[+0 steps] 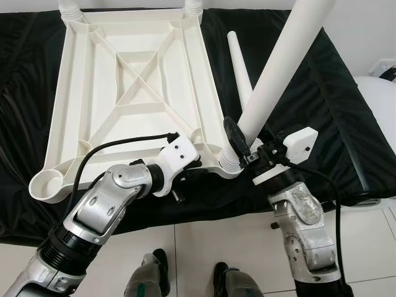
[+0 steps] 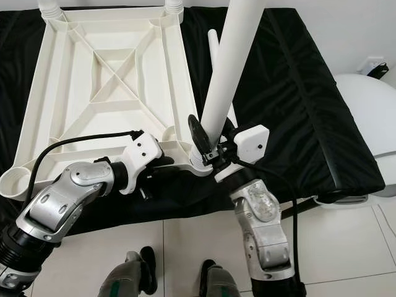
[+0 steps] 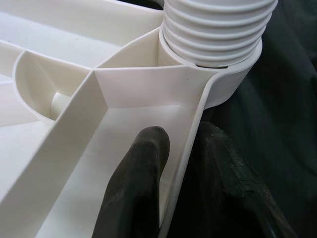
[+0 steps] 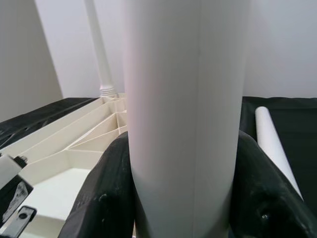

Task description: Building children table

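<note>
A black padded mat [image 1: 346, 124] covers a low platform on a white tiled floor [image 1: 204, 253]. On the mat lies a white plastic children's tabletop [image 1: 133, 93], upside down, its ribbed underside showing an X-shaped brace in the middle. It fills the head camera's view from 9 o'clock to 12 o'clock.

2 white legs [image 1: 69, 9] already stand in the far corner sockets at 11 and 12 o'clock. An open round socket [image 1: 48, 182] sits at the tabletop's near corner at 8 o'clock.

A 3rd white leg [image 1: 278, 68] rises steeply from the near corner socket at the centre of the view toward 1 o'clock. In the left wrist view its threaded end [image 3: 218, 29] sits in that socket.

A 4th loose leg [image 1: 240, 71] lies on the mat just beside the tabletop's edge, behind the raised leg.

The right gripper [image 1: 247, 151], just right of centre, has its 2 black fingers [image 4: 106, 198] pressed on either side of the raised leg near its base.

The left gripper [image 3: 178, 183], at 9 o'clock of the socket, pinches the tabletop's thin rim, 1 finger inside the rim and 1 outside against the mat.

The robot's feet [image 1: 154, 272] show at 6 o'clock.
</note>
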Tool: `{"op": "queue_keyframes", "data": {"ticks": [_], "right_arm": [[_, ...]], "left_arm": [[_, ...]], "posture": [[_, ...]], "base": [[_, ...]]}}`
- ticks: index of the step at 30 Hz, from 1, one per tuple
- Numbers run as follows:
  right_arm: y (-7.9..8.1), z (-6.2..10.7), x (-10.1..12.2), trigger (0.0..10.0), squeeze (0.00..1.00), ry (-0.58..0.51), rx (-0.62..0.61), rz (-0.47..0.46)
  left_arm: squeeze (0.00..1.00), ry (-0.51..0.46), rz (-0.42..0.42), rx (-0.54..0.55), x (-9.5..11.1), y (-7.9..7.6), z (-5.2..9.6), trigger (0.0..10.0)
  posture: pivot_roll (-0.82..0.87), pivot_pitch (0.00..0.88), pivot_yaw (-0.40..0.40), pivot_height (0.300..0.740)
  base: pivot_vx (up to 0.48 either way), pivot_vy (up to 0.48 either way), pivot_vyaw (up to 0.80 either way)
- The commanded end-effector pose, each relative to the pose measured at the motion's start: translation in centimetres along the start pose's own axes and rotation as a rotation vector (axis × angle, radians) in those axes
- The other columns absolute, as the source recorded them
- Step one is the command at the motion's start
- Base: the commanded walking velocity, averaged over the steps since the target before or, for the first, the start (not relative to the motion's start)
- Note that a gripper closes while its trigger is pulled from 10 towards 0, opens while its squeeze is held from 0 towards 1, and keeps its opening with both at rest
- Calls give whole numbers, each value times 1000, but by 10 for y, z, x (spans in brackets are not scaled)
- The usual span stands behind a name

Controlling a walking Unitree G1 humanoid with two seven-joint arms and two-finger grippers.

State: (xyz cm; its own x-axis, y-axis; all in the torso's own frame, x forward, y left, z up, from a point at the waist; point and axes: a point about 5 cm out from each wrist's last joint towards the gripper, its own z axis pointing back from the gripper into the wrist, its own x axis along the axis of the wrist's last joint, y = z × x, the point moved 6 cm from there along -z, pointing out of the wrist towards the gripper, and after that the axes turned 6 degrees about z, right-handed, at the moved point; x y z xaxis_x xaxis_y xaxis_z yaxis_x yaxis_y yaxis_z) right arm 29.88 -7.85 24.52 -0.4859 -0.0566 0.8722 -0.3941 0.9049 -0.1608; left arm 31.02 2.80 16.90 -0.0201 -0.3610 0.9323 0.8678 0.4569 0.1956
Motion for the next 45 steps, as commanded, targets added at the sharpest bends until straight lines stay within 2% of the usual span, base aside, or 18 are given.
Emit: {"op": "queue_keyframes", "data": {"ticks": [1, 6, 20, 25, 45], "right_arm": [[21, 7, -35, 10000, 0, 142, 41, -57], [19, 6, -38, 10000, 0, 156, -42, -30], [16, 7, -44, 10000, 0, 189, -157, 31], [11, 14, -47, 10000, 0, 217, -270, 45], [13, 19, -50, 10000, 0, 238, -316, 63]], "left_arm": [[0, -30, -7, -86, 9, -20, -9, 10000], [0, -30, -6, -83, 9, -19, -8, 10000], [0, -30, -4, -81, 10, -21, -8, 10000], [0, -31, -4, -82, 10, -23, -7, 10000], [0, -30, -2, -87, 10, -26, -6, 10000]], "posture": [[-52, 300, -7, 740], [-47, 303, -7, 740], [-40, 301, -14, 740], [-35, 301, -18, 740], [-33, 287, -21, 740]], "base": [[0, 0, 0], [0, 0, 0], [0, 0, 0], [0, 0, 0], [0, 0, 0]]}}
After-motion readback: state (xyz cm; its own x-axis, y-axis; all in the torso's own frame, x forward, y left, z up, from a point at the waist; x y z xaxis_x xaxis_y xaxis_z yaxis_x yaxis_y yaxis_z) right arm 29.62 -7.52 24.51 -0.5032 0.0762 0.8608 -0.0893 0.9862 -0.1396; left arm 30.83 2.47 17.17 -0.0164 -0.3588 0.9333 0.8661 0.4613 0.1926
